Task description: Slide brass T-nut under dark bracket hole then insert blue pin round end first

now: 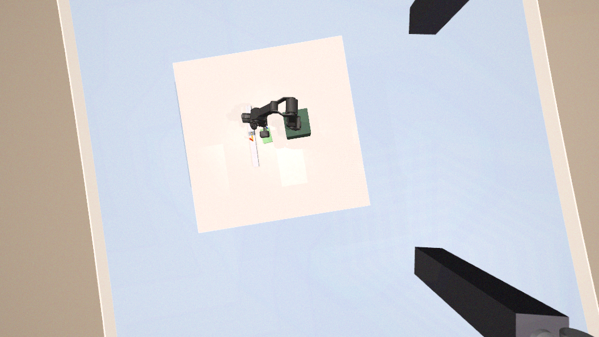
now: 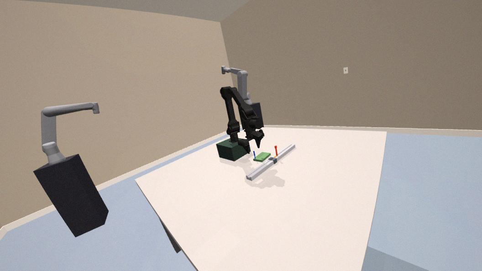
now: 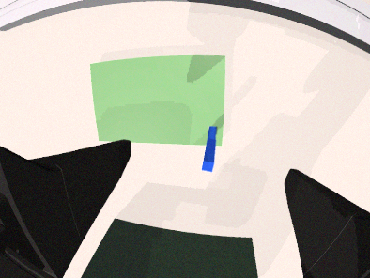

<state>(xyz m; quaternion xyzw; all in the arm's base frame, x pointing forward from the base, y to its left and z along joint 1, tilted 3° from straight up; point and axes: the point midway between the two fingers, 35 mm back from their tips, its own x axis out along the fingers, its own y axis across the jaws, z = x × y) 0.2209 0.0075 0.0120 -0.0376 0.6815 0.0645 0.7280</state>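
- Hovering above the table (image 1: 318, 180) (image 2: 286, 209) (image 3: 42, 94), the gripper (image 1: 258, 129) (image 2: 254, 149) (image 3: 211, 162) has its fingers spread wide, with nothing held.
- The blue pin (image 1: 267, 128) (image 2: 254, 154) (image 3: 209, 149) stands nearly upright at one corner of the green tray (image 1: 268, 139) (image 2: 262, 157) (image 3: 155, 84); the wrist view shows it in the gap between the fingertips, touching neither.
- The metal rail (image 1: 254, 155) (image 2: 259, 172) (image 3: 347, 14) lies beside the tray, apart from it.
- The dark bracket (image 1: 251, 133) (image 2: 272, 159) sits across the rail.
- The orange handle (image 1: 251, 138) (image 2: 276, 150) sticks up over the rail, just beside the bracket.
- Whether the nut sits right under the bracket's hole, I cannot tell.
- The black arm (image 1: 274, 106) (image 2: 229, 104) stands on a dark green block (image 1: 303, 123) (image 2: 230, 149) (image 3: 174, 255) near the tray.
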